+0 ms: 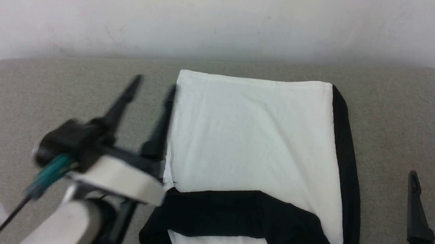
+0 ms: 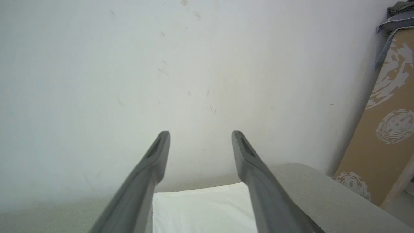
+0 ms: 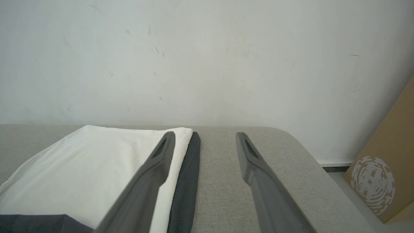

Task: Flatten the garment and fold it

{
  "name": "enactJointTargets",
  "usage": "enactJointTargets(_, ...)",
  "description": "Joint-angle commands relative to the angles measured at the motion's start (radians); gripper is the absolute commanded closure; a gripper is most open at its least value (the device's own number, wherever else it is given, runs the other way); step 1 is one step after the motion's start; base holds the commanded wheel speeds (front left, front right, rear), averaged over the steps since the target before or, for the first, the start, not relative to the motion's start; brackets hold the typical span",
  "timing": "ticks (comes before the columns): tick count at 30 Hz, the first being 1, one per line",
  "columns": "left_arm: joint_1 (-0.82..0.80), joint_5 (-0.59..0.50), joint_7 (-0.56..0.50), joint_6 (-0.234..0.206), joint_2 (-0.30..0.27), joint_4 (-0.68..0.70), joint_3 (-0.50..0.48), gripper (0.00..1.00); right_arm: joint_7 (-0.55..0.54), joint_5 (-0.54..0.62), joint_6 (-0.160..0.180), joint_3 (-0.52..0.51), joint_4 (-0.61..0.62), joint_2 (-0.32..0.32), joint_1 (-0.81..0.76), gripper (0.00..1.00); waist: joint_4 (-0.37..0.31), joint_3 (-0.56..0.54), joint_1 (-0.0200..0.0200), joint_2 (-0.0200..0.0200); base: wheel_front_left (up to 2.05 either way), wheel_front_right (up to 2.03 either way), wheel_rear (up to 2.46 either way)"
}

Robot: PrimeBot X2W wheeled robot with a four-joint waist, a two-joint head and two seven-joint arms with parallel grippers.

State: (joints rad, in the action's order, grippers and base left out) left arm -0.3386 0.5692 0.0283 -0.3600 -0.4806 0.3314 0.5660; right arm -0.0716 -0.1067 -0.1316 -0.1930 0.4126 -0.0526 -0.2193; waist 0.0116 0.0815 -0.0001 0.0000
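Fingers [image 1: 122,101] of the left gripper [image 1: 155,85] stand wide and empty in the head view, just beside the soft white T-shirt with black sleeves [image 1: 251,140], which lies on the grey fabric table [image 1: 396,113]. In the left wrist view they are spread the same way. In the right wrist view the right gripper [image 3: 205,134] is open beside the black side trim [image 3: 186,181]. The cloth looks light and limp; I would pinch an edge.

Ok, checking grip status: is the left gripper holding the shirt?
No, the left gripper is open and empty at the garment's edge.

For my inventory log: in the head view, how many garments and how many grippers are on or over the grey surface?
Garment: 1
Grippers: 2, the left gripper and the right gripper
Total: 3
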Motion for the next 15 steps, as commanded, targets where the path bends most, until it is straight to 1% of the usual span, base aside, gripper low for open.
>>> enactJointTargets(1, 0.056, 0.001, 0.026, -0.028, -0.022, 0.036, -0.033, 0.0, -0.004, -0.005, 0.001, -0.003, 0.004, 0.002, -0.013, 0.0, 0.004, -0.006, 0.0001, 0.0, 0.0, 0.0, 0.0)
enactJointTargets(4, 0.17, -0.001, 0.097, -0.07, -0.074, 0.099, -0.101, 0.0, -0.004, -0.008, 0.001, -0.006, 0.006, 0.002, -0.02, 0.0, 0.006, -0.012, 0.0001, 0.0, 0.0, 0.0, 0.0)
enactJointTargets(6, 0.248, -0.036, 0.148, -0.094, -0.122, 0.111, -0.13, 0.0, -0.003, -0.011, 0.001, -0.007, 0.004, 0.002, -0.026, 0.0, 0.008, -0.018, 0.0001, 0.0, 0.0, 0.0, 0.0)
enactJointTargets(8, 0.334, -0.056, 0.188, -0.129, -0.143, 0.114, -0.162, 0.0, -0.001, -0.014, 0.001, -0.008, 0.0, 0.002, -0.034, 0.0, 0.01, -0.028, 0.0001, 0.0, 0.0, 0.0, 0.0)
enactJointTargets(11, 0.465, -0.071, 0.217, -0.179, -0.146, 0.112, -0.201, 0.0, 0.001, -0.02, 0.001, -0.008, -0.003, 0.002, -0.05, 0.0, 0.012, -0.039, 0.0001, 0.0, 0.0, 0.0, 0.0)
enactJointTargets(12, 0.508, -0.069, 0.222, -0.189, -0.14, 0.11, -0.21, 0.0, 0.001, -0.022, 0.001, -0.009, -0.004, 0.002, -0.055, 0.0, 0.012, -0.043, 0.0001, 0.0, 0.0, 0.0, 0.0)
enactJointTargets(13, 0.543, -0.059, 0.226, -0.199, -0.12, 0.113, -0.226, 0.0, 0.002, -0.026, 0.001, -0.01, -0.006, 0.002, -0.061, 0.0, 0.013, -0.045, 0.0001, 0.0, 0.0, 0.0, 0.0)
enactJointTargets(14, 0.574, -0.051, 0.23, -0.199, -0.099, 0.115, -0.242, 0.0, 0.003, -0.03, 0.001, -0.013, -0.009, 0.002, -0.067, 0.0, 0.016, -0.047, 0.0001, 0.0, 0.0, 0.0, 0.0)
enactJointTargets(15, 0.601, -0.054, 0.231, -0.188, -0.091, 0.111, -0.25, 0.0, 0.004, -0.035, 0.001, -0.015, -0.012, 0.002, -0.074, 0.0, 0.02, -0.049, 0.0001, 0.0, 0.0, 0.0, 0.0)
